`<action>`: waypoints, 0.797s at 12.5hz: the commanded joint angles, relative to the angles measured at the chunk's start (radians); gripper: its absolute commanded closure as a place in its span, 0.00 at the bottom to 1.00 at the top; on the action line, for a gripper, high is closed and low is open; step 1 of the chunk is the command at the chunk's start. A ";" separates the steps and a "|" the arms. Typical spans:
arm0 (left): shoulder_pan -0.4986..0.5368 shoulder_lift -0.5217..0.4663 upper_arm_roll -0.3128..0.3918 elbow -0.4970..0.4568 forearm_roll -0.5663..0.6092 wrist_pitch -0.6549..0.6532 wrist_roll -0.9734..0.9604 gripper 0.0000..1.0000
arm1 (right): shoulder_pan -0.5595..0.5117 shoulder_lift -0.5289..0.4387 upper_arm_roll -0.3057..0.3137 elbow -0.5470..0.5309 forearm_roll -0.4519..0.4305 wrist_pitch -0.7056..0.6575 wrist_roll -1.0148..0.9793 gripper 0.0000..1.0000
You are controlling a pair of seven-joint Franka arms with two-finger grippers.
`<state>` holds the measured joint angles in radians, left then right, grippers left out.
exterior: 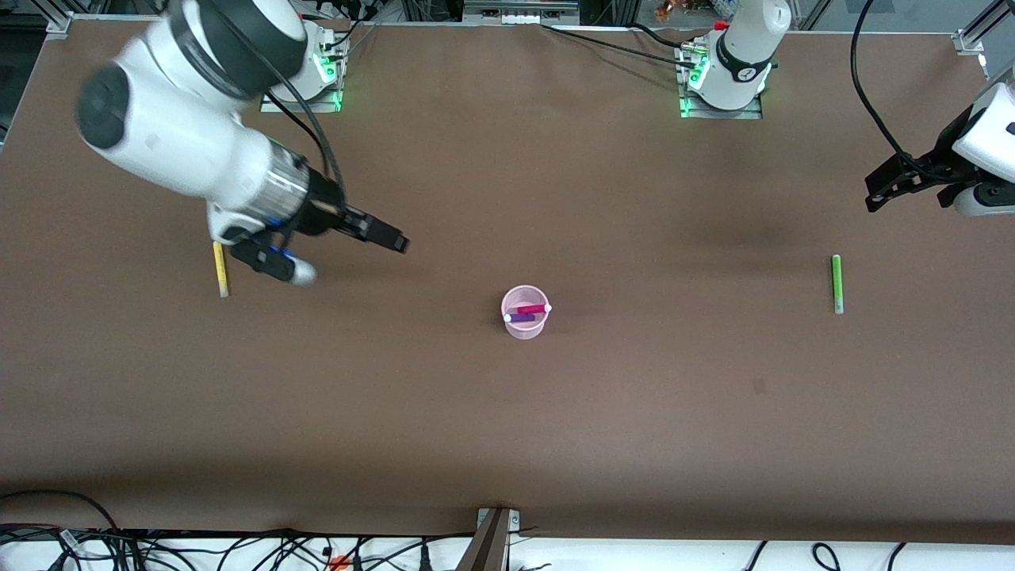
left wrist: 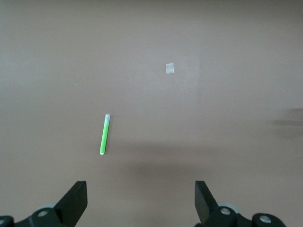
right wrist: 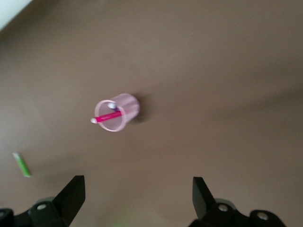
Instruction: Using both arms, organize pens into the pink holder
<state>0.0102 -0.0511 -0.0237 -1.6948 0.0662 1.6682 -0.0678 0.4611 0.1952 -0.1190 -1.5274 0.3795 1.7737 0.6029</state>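
A small pink holder (exterior: 525, 312) stands upright at the middle of the brown table (exterior: 507, 412). Inside it lean a magenta pen (exterior: 531, 308) and a dark purple-blue pen (exterior: 522, 318), their pale tips poking over the rim at 3 and 9 o'clock.

Two pens lie flat on the table, well apart from the holder. The yellow pen (exterior: 220, 270) is out at the holder's 9 o'clock, toward the right arm's end. The green pen (exterior: 836, 284) is at 3 o'clock, toward the left arm's end.

These pens look light, stiff and smooth, so they would probably roll or slip. A pinch across the middle of the barrel seems safest. The thin cup likely tips easily.

The right gripper (exterior: 388, 238), jaws spread and empty, hangs over bare table between the yellow pen and the holder. The left gripper (exterior: 884, 190), jaws also spread and empty, hangs at the green pen's 1 o'clock.
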 commanded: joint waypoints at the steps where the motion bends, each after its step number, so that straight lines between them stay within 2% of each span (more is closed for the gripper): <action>1: 0.007 0.031 -0.012 0.058 -0.019 -0.042 0.118 0.00 | 0.004 -0.143 -0.112 -0.083 -0.089 -0.147 -0.272 0.00; 3: 0.007 0.031 -0.012 0.060 -0.020 -0.047 0.115 0.00 | -0.010 -0.204 -0.143 -0.086 -0.184 -0.230 -0.421 0.00; 4: 0.007 0.031 -0.012 0.060 -0.020 -0.050 0.085 0.00 | -0.060 -0.224 -0.125 -0.088 -0.210 -0.261 -0.457 0.00; 5: 0.007 0.031 -0.012 0.060 -0.020 -0.051 0.059 0.00 | -0.135 -0.247 -0.067 -0.094 -0.230 -0.276 -0.507 0.00; 7: 0.005 0.030 -0.015 0.061 -0.020 -0.053 0.065 0.00 | -0.316 -0.281 0.092 -0.099 -0.301 -0.306 -0.618 0.00; 8: 0.007 0.033 -0.033 0.066 -0.020 -0.058 0.062 0.00 | -0.359 -0.289 0.129 -0.097 -0.312 -0.310 -0.650 0.00; 10: 0.007 0.031 -0.044 0.067 -0.020 -0.058 0.054 0.00 | -0.360 -0.280 0.131 -0.077 -0.349 -0.312 -0.657 0.00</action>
<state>0.0102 -0.0332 -0.0493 -1.6633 0.0654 1.6383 0.0000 0.1286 -0.0720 -0.0198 -1.5965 0.0679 1.4653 -0.0231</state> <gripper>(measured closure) 0.000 0.000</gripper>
